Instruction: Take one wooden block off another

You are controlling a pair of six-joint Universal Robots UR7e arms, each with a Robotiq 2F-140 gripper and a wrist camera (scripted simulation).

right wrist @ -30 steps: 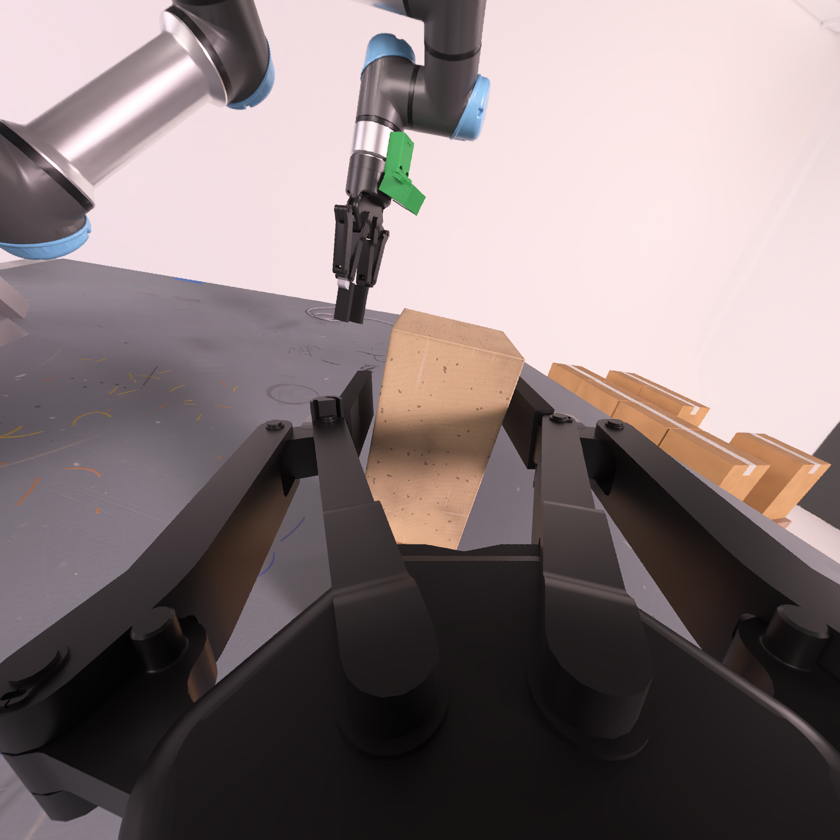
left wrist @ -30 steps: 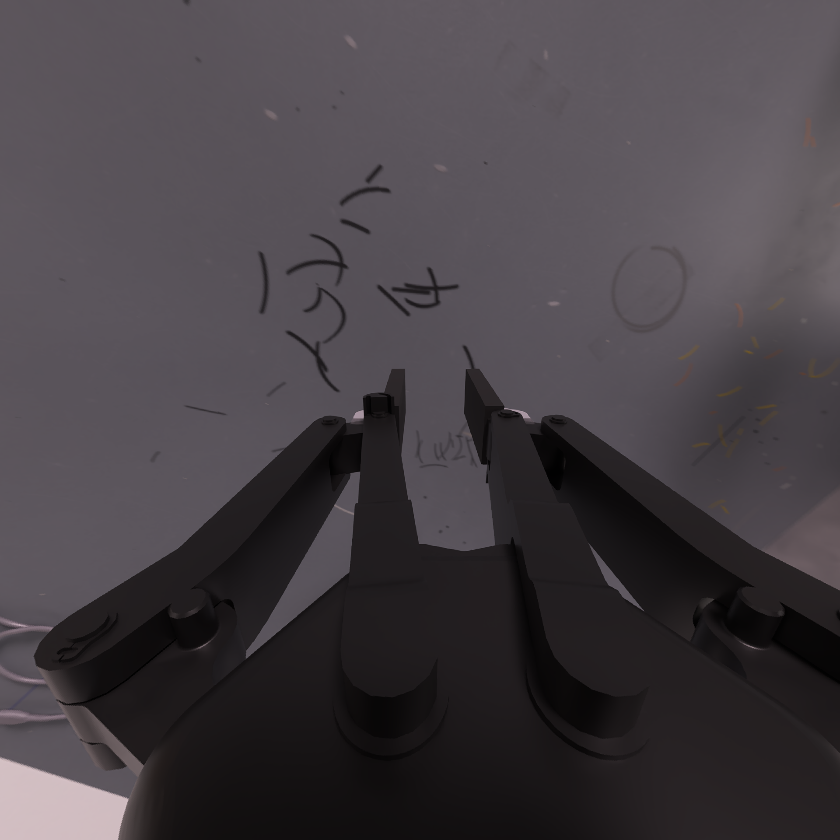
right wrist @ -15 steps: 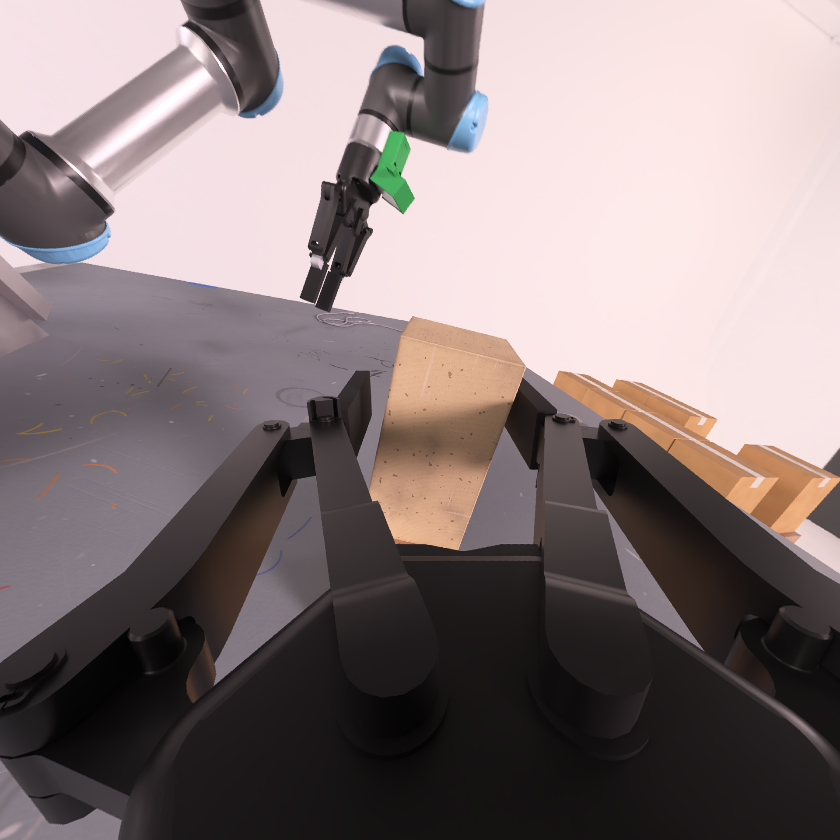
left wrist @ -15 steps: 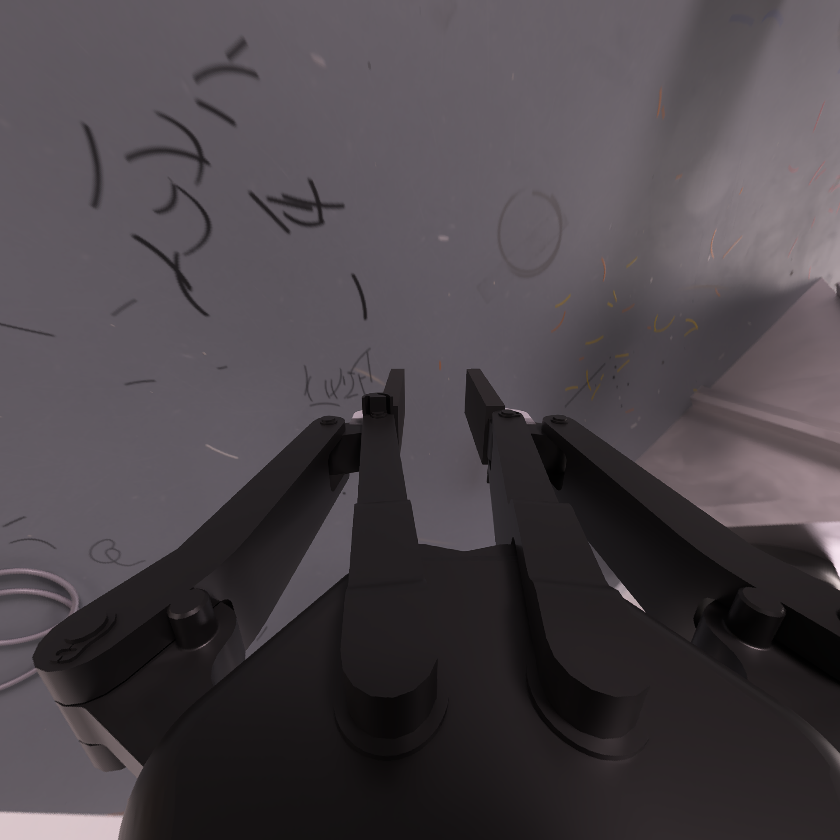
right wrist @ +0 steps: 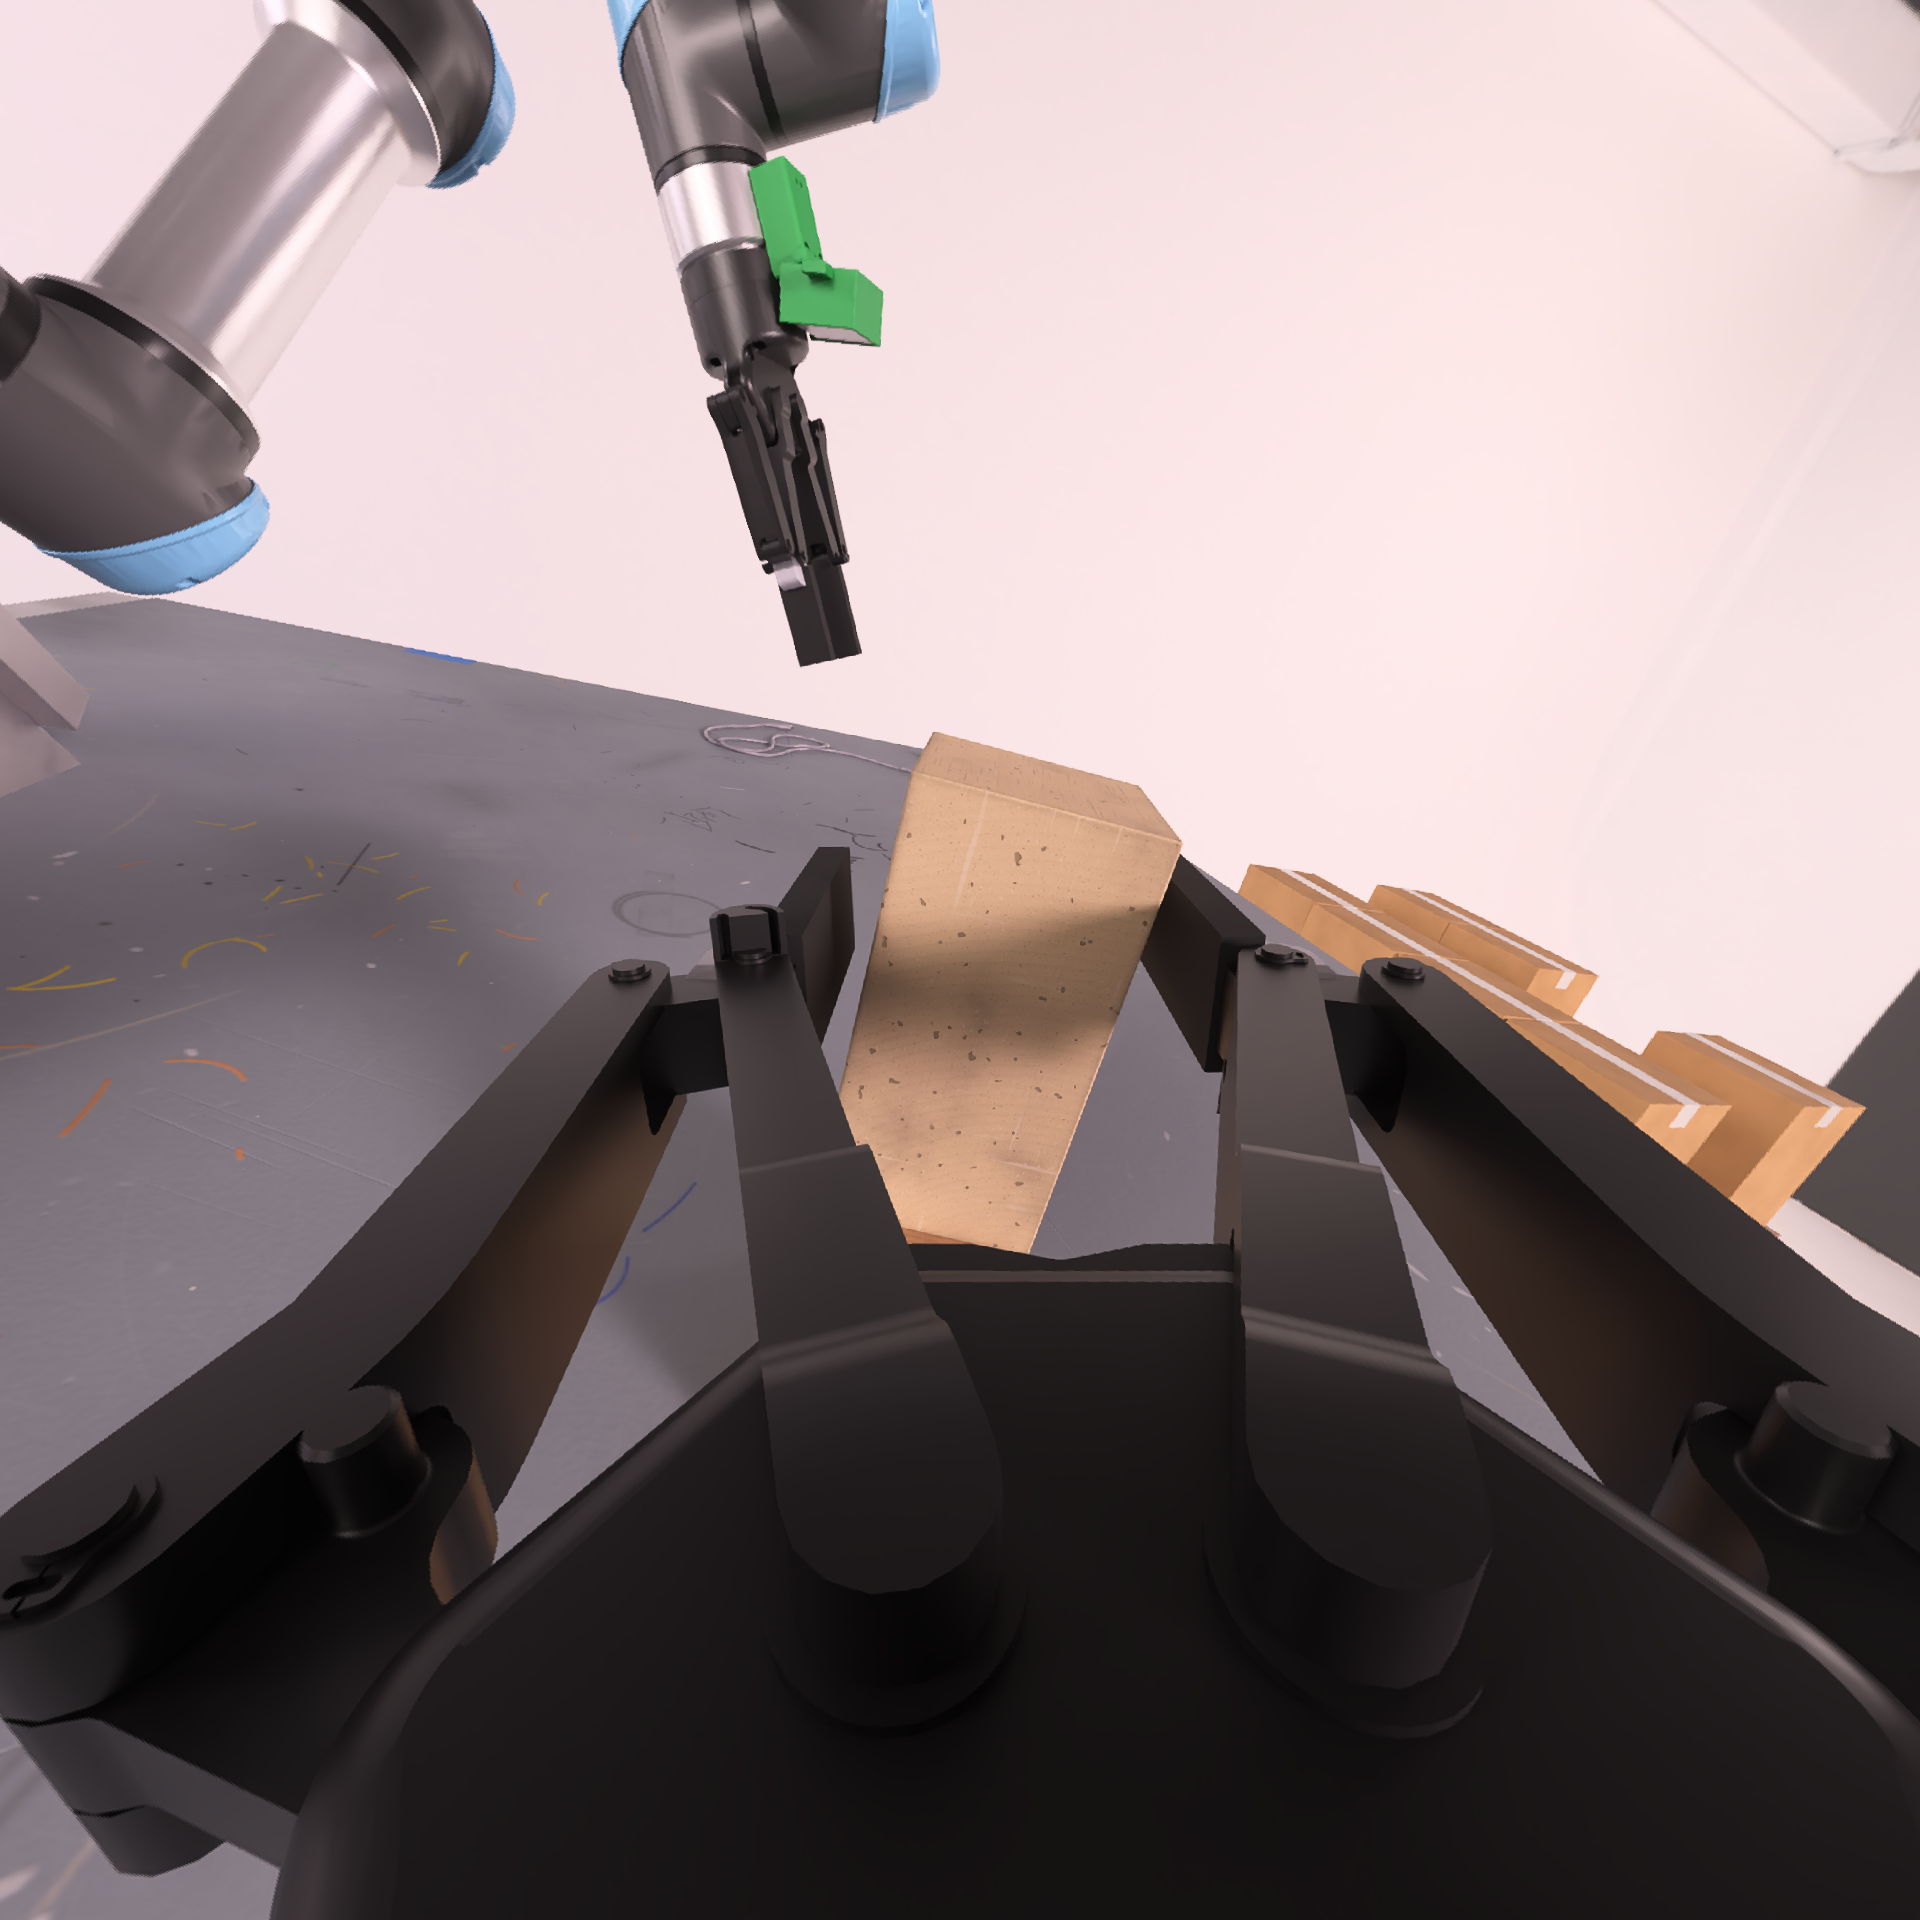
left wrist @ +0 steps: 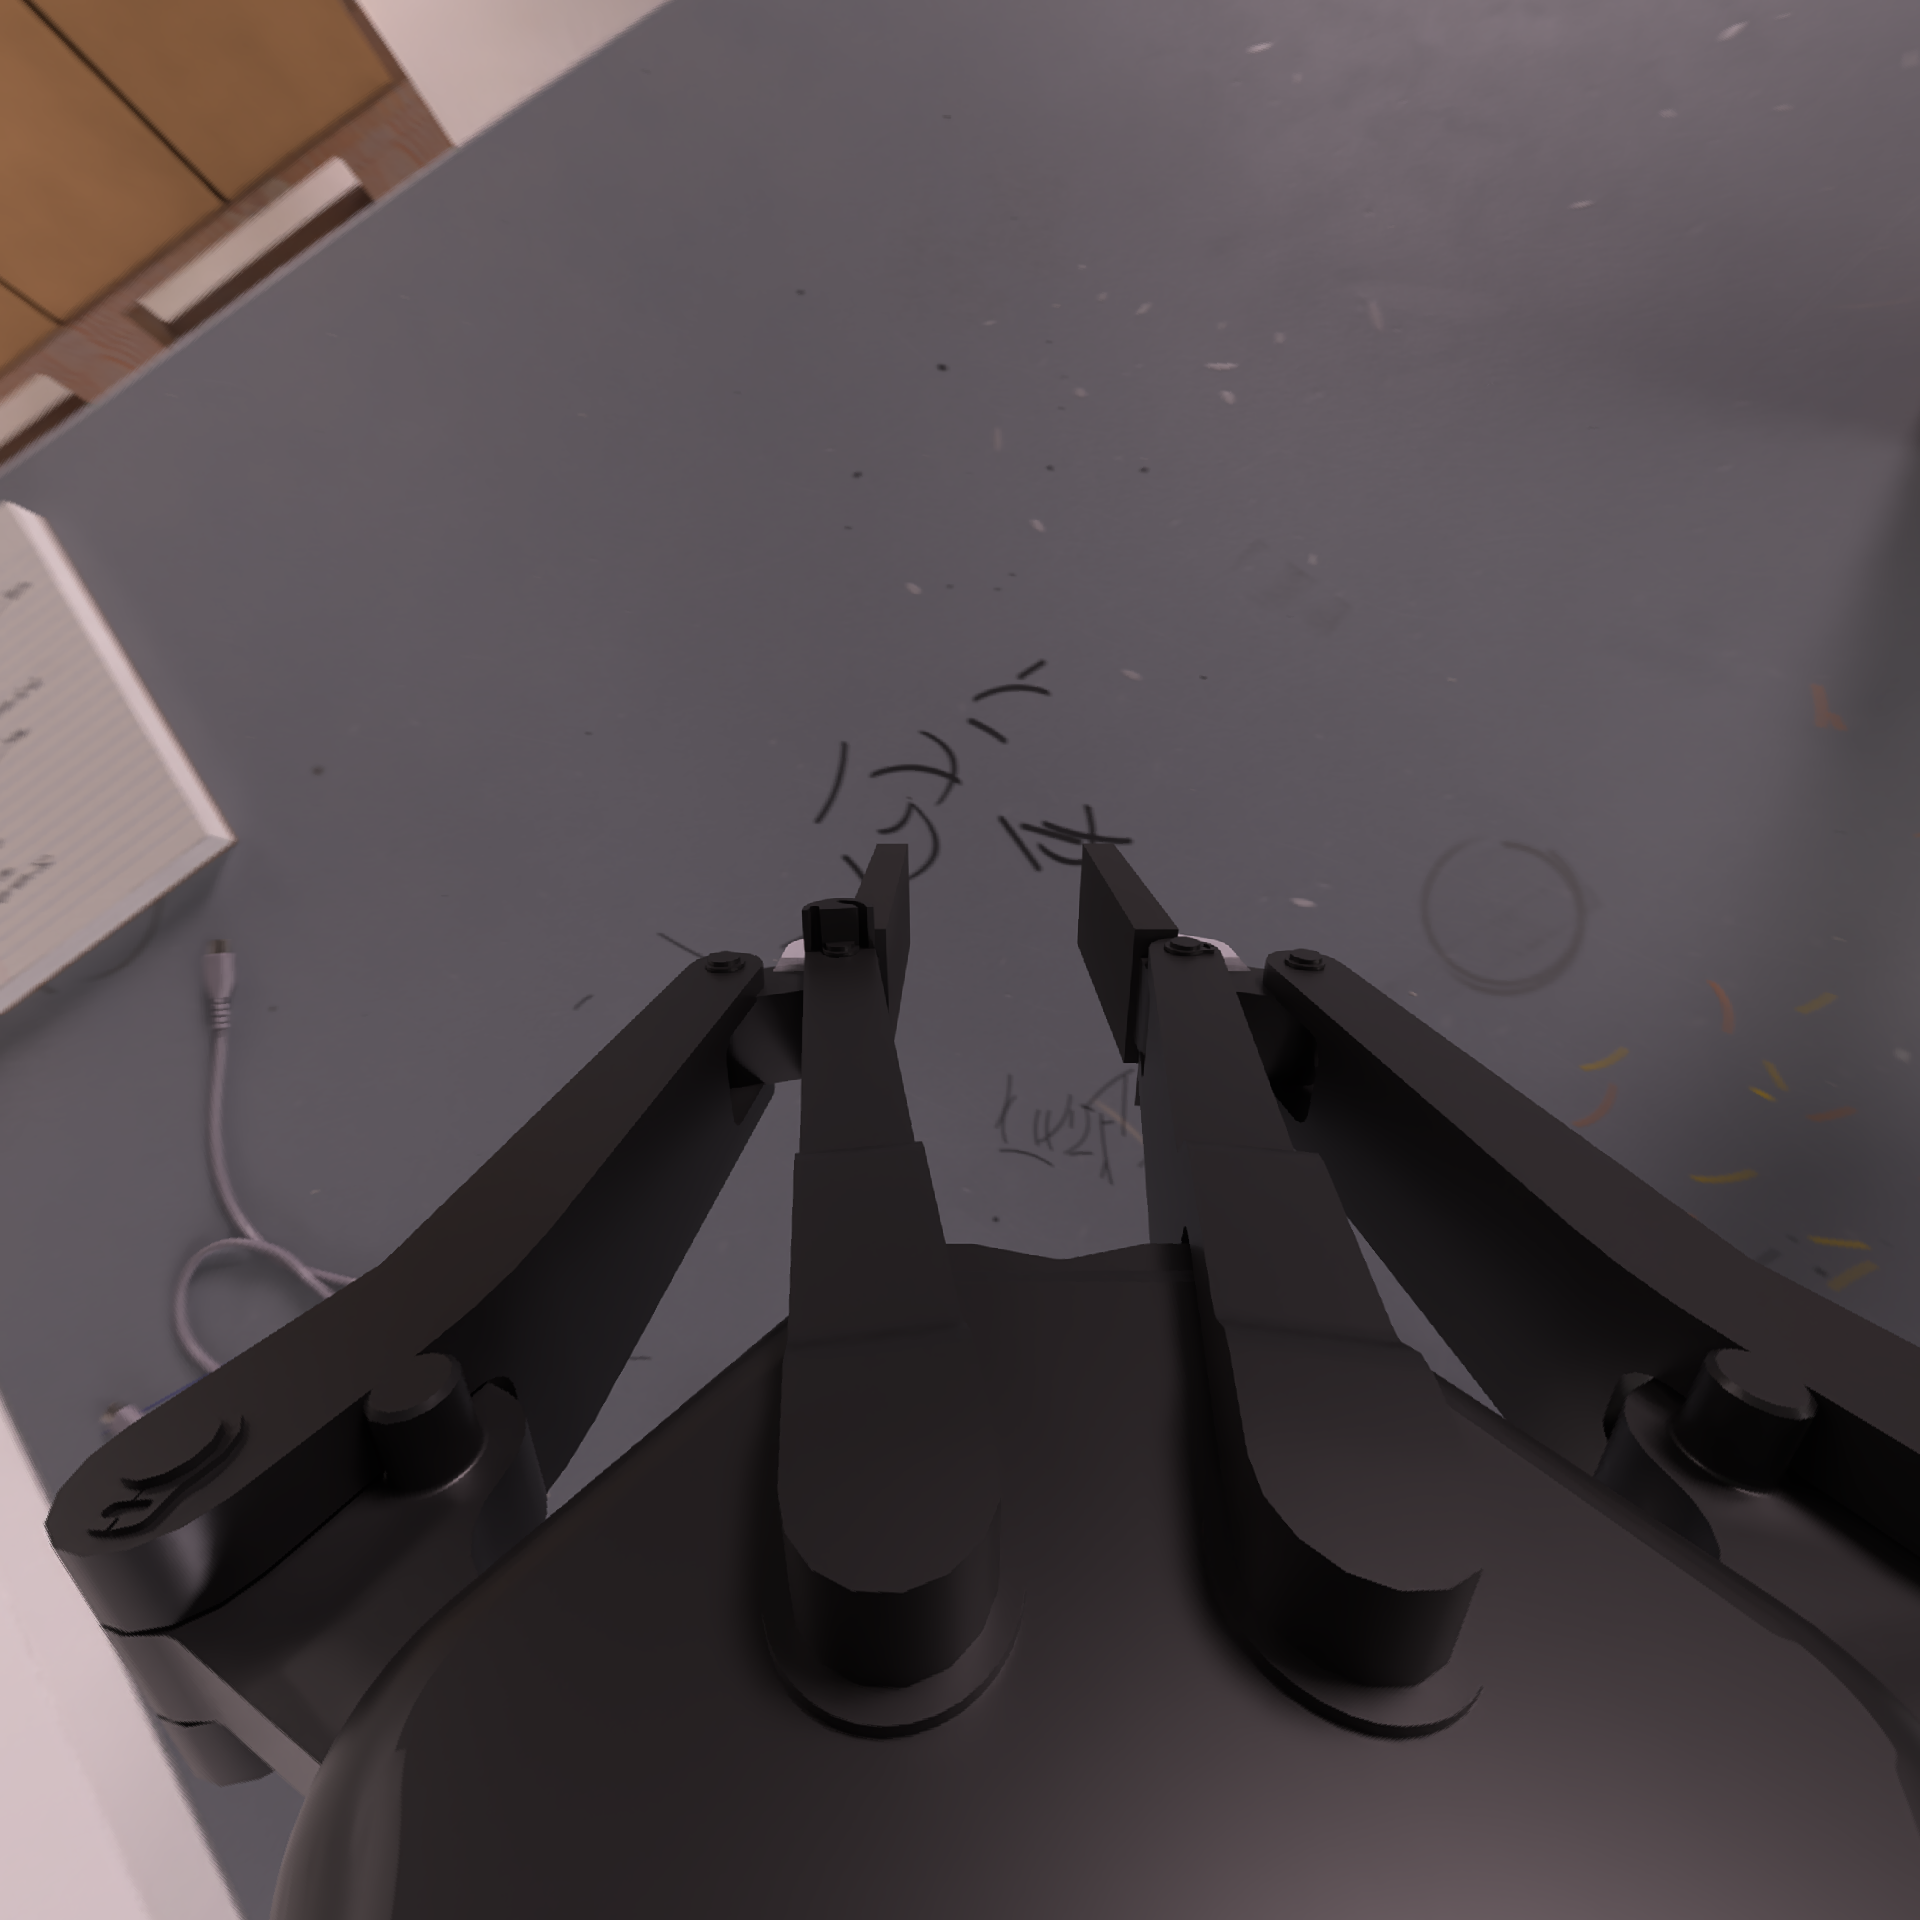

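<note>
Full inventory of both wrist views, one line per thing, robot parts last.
wooden block: one seen, pale tan, between the right gripper's fingers; any second block hidden.
table: one, dark grey, scribbled and flecked.
cardboard boxes: several, brown, beyond the table's far edge.
white pad: one, lined, left table edge.
white cable: one, near the pad.
green mount: one, on the left arm's wrist.
left gripper: black, fingers slightly apart, nothing between, above the table.
right gripper: black, fingers at the block's two sides.
</note>
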